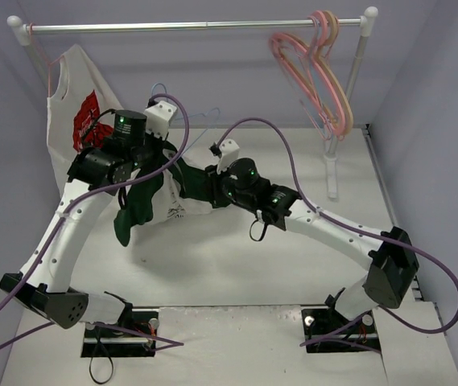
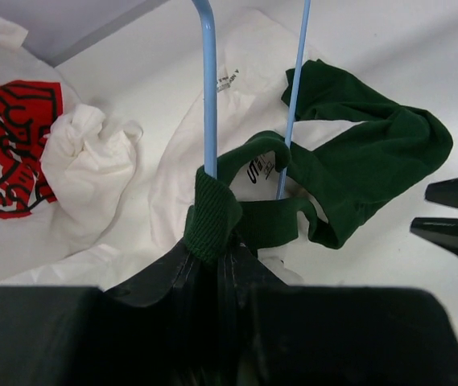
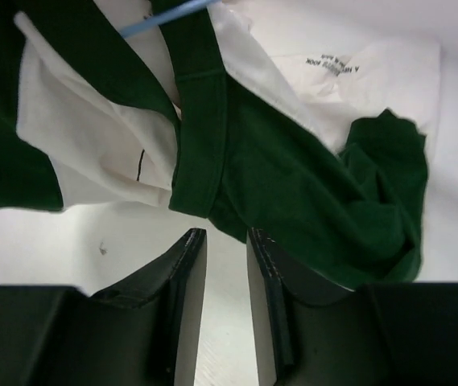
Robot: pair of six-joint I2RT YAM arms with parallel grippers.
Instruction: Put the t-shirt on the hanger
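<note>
The left gripper (image 2: 216, 257) is pinching the ribbed collar of the t-shirt (image 2: 373, 153) against one wire of the hanger (image 2: 209, 96), its jaws closed on both. The right gripper (image 3: 220, 241) is hovering just below a fabric fold with its jaws narrowly apart and nothing between them. The rest of the t-shirt is hanging in folds above the table (image 1: 237, 265). The task appears to be at an early-to-middle stage: the hanger is entering the neck opening, but neither shoulder is seated on it and the body is hanging from the left gripper.
</note>
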